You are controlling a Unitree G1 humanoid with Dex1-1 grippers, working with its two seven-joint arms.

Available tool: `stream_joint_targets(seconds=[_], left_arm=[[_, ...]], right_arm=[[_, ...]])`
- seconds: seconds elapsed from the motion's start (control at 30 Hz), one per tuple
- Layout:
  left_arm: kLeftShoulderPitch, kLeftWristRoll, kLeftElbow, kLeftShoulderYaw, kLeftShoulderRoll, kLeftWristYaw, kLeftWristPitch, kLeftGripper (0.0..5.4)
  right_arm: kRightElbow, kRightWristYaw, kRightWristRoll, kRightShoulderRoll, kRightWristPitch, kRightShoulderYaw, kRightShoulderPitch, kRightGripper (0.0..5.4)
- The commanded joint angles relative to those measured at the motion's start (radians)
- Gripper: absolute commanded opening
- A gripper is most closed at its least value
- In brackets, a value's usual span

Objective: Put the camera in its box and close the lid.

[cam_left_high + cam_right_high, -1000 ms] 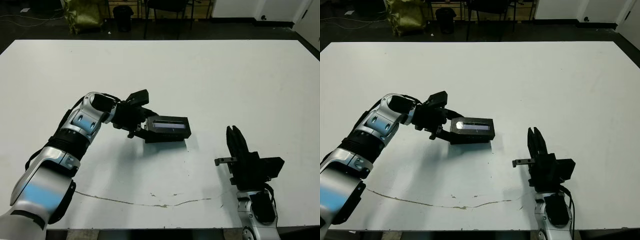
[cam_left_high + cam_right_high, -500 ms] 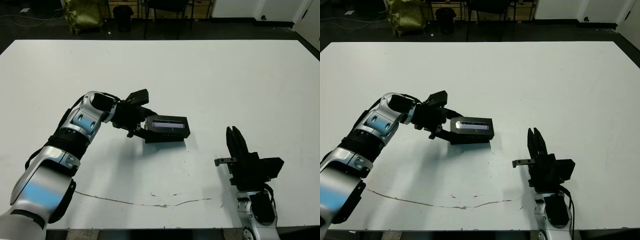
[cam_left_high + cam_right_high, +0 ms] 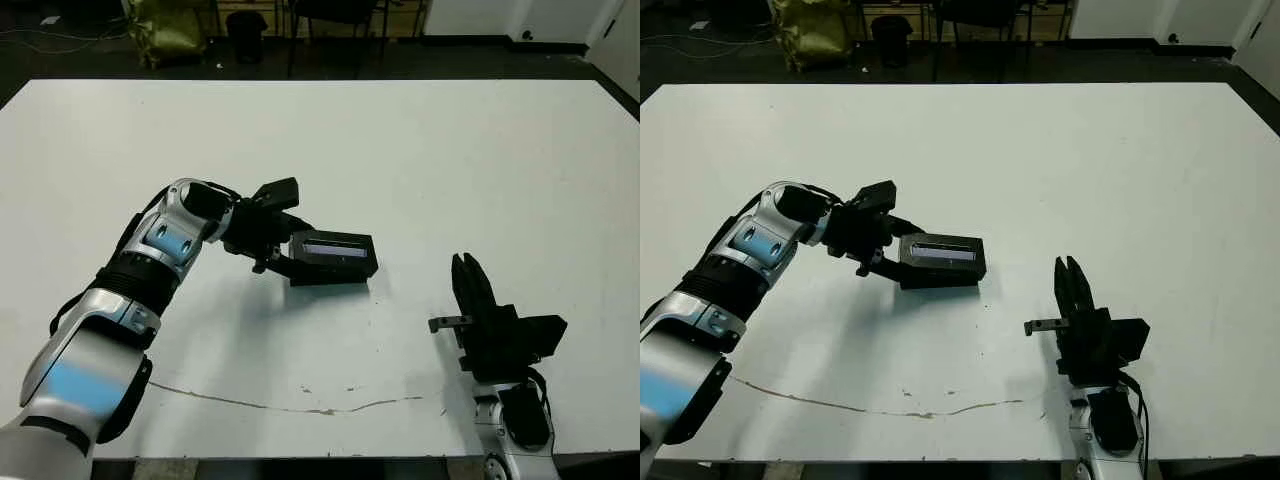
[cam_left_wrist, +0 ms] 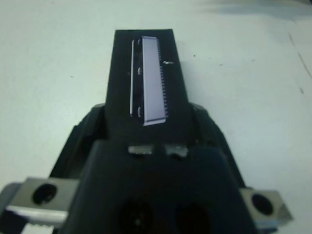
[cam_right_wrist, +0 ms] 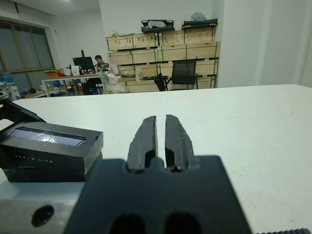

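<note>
A: Left wrist view first. Left gripper clenched across the near end of the lid, one finger against each long side, grey strip running straight out ahead of the fingers.

B: Reason for gripping the end and not the middle?

A: Probably keeps the far end free to line up over the box. Also leaves the strip side up and readable, so orientation checks out.

B: Seated or not?

A: Hard to call. Right wrist view shows lid stacked directly on the box, edges roughly flush, no white lining showing. Looks down or very nearly down. Judged as last stage of closing, maybe a final press needed.

B: Camera?

A: Not visible in any view. Presumably inside, under the lid, directly ahead of the left fingertips. Cannot confirm.

B: Right gripper?

A: Fingers pressed together, nothing between them. Parked roughly level near the table edge, well apart from the box, which sits off to its side towards the other arm. Likely kept clear so as not to bump the stack.

B: Risk?

A: Letting go with the lid skewed, or dragging the box along on release. Worth a straight, slow opening.
</note>
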Motion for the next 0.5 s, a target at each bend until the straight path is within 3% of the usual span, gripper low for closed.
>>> stream_joint_targets(seconds=[0.03,0.5], left_arm=[[-0.014,0.018,0.031,-0.001,0.016,-0.002,-0.01,2.61],[-0.034,0.028,0.103,0.001,0.024,-0.019,-0.018,2.61]], right_arm=[[0.019,0.002,0.005,-0.003,-0.006,-0.005,0.008,0.0],[0.007,-0.008,-0.001,0.0,0.006,-0.001,0.018,0.0]])
